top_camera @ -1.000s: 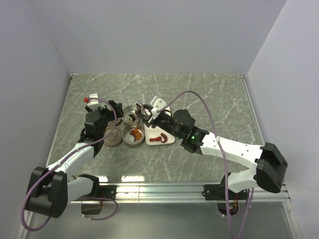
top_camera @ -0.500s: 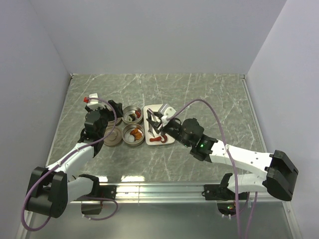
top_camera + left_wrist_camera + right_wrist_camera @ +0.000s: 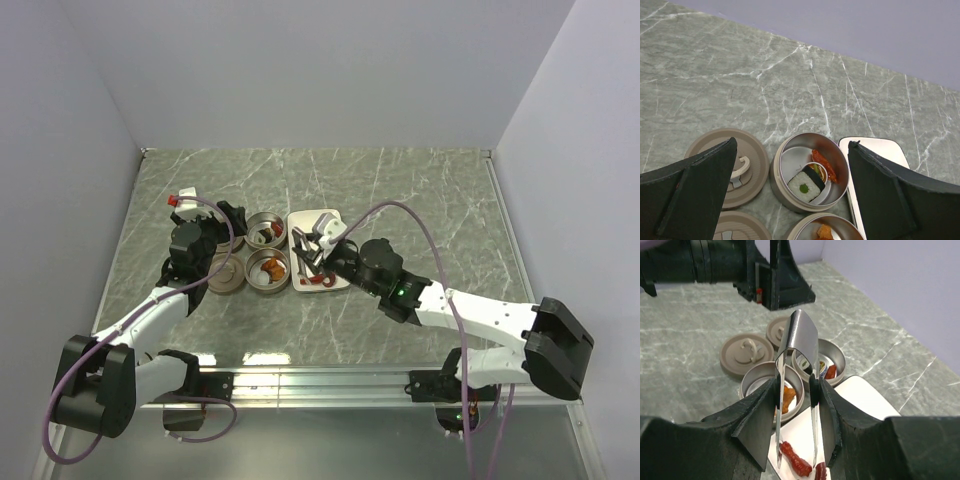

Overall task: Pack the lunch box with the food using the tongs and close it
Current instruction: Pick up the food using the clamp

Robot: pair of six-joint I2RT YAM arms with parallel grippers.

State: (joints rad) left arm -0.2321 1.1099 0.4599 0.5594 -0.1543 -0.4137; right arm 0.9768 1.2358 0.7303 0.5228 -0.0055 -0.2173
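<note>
Left of the tabletop's centre, the far tin (image 3: 791, 162) and near tin (image 3: 757, 385) stand uncovered, each with food (image 3: 809, 182) inside. Their lids (image 3: 720, 167) lie flat just to the left. The tray (image 3: 865, 395), just right of the tins, carries red pieces (image 3: 792, 459) at its near end. The right end effector (image 3: 795, 385) is clamped on the tongs (image 3: 799, 335), tips down beside those pieces. The left end effector (image 3: 792, 145) hovers over lids and far tin, fingers wide apart.

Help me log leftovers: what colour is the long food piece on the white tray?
Red: the piece by the tongs, clearest in the right wrist view.
</note>
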